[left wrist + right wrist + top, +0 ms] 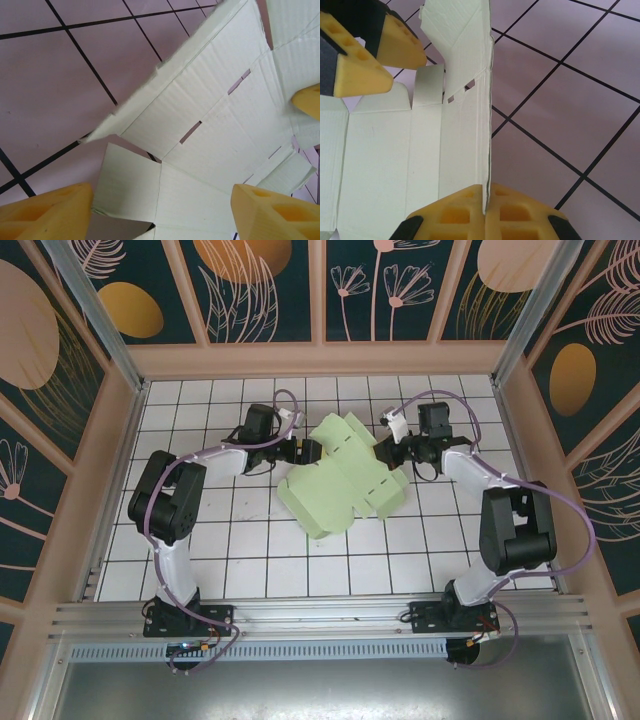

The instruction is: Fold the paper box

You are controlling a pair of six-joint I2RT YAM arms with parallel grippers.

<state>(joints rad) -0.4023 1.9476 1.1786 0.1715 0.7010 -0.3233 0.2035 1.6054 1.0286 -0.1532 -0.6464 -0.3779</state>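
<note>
The paper box (338,480) is a pale mint-green card piece with flaps and slots, lying mostly flat on the tiled floor between the two arms. My left gripper (306,451) is at its left edge and stands open. In the left wrist view its yellow fingers (45,212) are wide apart over a flap of the paper box (210,125). My right gripper (386,451) is at the card's right edge. It (485,202) is shut on the raised edge flap of the paper box (385,150). The left gripper's fingers (360,50) appear at the top left there.
The white tiled floor (200,540) is enclosed by wooden walls (320,358) on three sides. An aluminium rail (320,615) with both arm bases runs along the near edge. Open floor lies in front of the card.
</note>
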